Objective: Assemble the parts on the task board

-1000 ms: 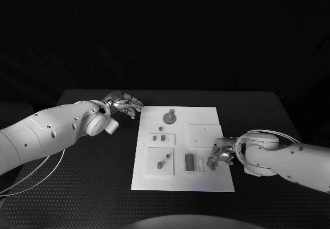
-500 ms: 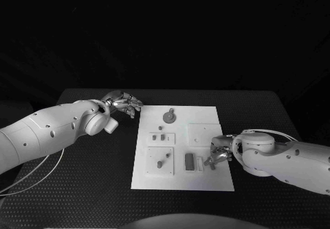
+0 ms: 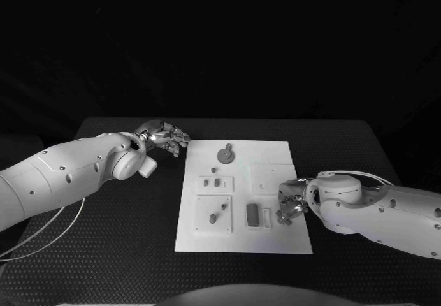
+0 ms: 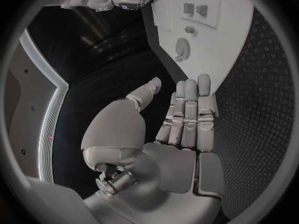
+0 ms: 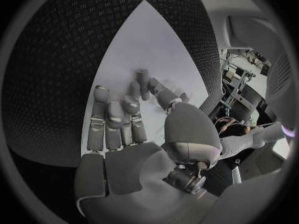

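Parts (image 3: 253, 216) lie and stand across the task board (image 3: 241, 245), the white plate in the middle of the black table (image 3: 110, 255): a round piece (image 3: 226, 155) at the far end, small pegs in the blocks on the left side, and a dark upright bar near the right edge, close to my right hand (image 3: 292, 207).

Over the last second my right arm has rolled inward and slid left, so the hand now sits low over the near right part of the board, just beside that bar. In the right wrist view my right fingers (image 5: 106, 119) are stretched toward the plate with a slight curl, the thumb set apart; I see a small dark cylinder pinched between them (though the tips are partly hidden, so contact with the board I cannot tell).

My left hand (image 3: 166, 138) has stayed where it was, hovering off the far left corner of the board. Its fingers (image 4: 190, 117) lie side by side, extended, holding nothing.

My reading: the right hand already holds a small part and is adjusting its grip, and the assembly itself seems barely begun.
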`<action>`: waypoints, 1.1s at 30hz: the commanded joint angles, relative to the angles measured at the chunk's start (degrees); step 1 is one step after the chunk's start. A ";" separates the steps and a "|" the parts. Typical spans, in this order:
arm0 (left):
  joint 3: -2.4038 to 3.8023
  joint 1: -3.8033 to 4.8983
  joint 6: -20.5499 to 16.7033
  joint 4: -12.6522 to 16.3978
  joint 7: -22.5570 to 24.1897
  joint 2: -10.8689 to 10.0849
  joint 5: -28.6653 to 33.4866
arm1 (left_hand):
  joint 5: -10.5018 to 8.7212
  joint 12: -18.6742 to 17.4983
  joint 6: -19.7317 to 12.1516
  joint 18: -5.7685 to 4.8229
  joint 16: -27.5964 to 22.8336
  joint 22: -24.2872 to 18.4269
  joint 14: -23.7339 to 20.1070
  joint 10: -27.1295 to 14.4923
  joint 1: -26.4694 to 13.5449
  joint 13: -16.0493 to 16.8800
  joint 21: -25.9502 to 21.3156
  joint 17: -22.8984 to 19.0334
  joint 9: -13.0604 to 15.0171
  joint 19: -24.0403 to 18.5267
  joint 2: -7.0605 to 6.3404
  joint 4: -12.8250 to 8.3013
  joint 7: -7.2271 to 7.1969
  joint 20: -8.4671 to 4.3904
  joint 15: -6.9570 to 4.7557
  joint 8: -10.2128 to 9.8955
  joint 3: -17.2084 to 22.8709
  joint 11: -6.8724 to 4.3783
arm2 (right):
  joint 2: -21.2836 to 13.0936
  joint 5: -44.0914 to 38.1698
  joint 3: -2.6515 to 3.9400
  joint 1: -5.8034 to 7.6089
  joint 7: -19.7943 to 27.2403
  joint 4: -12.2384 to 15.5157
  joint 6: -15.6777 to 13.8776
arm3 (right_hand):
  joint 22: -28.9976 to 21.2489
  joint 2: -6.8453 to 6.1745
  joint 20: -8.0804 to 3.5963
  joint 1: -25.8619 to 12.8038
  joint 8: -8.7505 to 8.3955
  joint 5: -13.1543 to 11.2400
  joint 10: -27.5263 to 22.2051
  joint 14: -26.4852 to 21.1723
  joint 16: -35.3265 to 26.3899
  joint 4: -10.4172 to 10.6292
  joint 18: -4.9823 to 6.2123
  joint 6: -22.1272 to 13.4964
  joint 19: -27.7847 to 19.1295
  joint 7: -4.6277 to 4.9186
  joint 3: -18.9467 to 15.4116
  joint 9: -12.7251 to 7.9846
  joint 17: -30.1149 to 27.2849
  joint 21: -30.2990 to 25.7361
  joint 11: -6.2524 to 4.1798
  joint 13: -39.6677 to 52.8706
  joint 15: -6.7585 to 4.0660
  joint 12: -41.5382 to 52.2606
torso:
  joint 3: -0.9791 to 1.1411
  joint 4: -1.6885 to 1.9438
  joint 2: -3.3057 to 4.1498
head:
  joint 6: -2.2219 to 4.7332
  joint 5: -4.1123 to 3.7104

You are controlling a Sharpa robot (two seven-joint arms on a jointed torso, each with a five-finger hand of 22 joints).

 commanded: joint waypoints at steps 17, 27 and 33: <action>0.02 0.07 0.54 0.05 0.40 0.23 -0.19 | -0.18 0.41 0.07 2.46 -0.28 0.11 0.01 -1.37 -0.62 0.12 -0.34 0.10 0.07 -0.05 -0.03 0.33 0.24 -0.27 -0.26 0.22 0.02 0.92 | -1.38 7.66 -0.77 -0.49 -1.26 0.76 -6.37 | 0.95 7.72 0.04 -1.15 -4.12 0.34 1.09 1.30 0.35 -0.01 1.17 -1.00 0.81 2.76 -2.57 -2.55 0.53 0.45 -0.77 -0.91 -0.69 0.63 | 0.09 -0.01 0.01 | 0.15 -0.21; 0.01 0.07 0.56 0.04 0.39 0.24 -0.20 | -0.18 0.49 0.07 2.46 -0.29 0.14 0.01 -1.42 -0.61 0.15 -0.37 0.12 0.07 -0.04 -0.02 0.33 0.24 -0.28 -0.26 0.23 0.03 0.92 | -2.76 16.06 -0.53 0.49 -1.01 1.97 -8.68 | 1.03 8.68 -0.48 -1.83 -3.78 0.37 2.76 2.72 0.75 -0.07 1.17 0.07 1.38 2.33 -2.46 -2.51 1.80 0.68 -1.17 -0.21 -0.86 1.99 | -0.04 0.00 0.00 | 0.25 -0.25; 0.01 0.07 0.60 0.06 0.37 0.18 -0.21 | -0.18 0.53 0.08 2.46 -0.30 0.16 0.01 -1.45 -0.61 0.16 -0.38 0.13 0.08 -0.04 -0.03 0.33 0.23 -0.28 -0.26 0.24 0.03 0.92 | -2.87 20.44 -0.44 0.74 -1.02 3.02 -9.58 | 1.00 8.68 -0.61 -2.93 -3.74 0.36 3.22 3.15 0.77 0.02 1.17 0.47 1.67 2.21 -2.65 -2.56 2.00 0.73 -1.29 -0.16 -0.96 2.22 | -0.03 0.03 0.00 | 0.11 -0.25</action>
